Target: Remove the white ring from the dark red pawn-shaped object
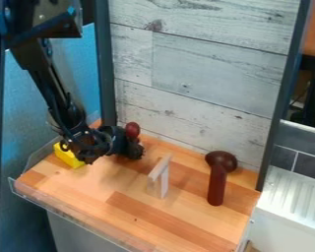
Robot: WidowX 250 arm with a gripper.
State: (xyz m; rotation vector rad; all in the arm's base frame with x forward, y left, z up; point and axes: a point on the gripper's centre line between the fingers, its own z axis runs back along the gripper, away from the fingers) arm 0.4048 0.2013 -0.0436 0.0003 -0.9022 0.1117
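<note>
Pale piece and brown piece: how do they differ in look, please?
The pale piece is light-coloured, while the brown piece is dark reddish-brown. The pale piece is made of narrow, straight-edged parts meeting at an angle; the brown piece has a rounded head and a thick, straight shaft. Both are on the wooden table, apart from each other.

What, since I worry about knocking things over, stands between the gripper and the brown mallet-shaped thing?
The pale wooden piece stands between the gripper and the brown mallet-shaped thing. The dark red rounded thing is close beside the gripper, off that line.
</note>
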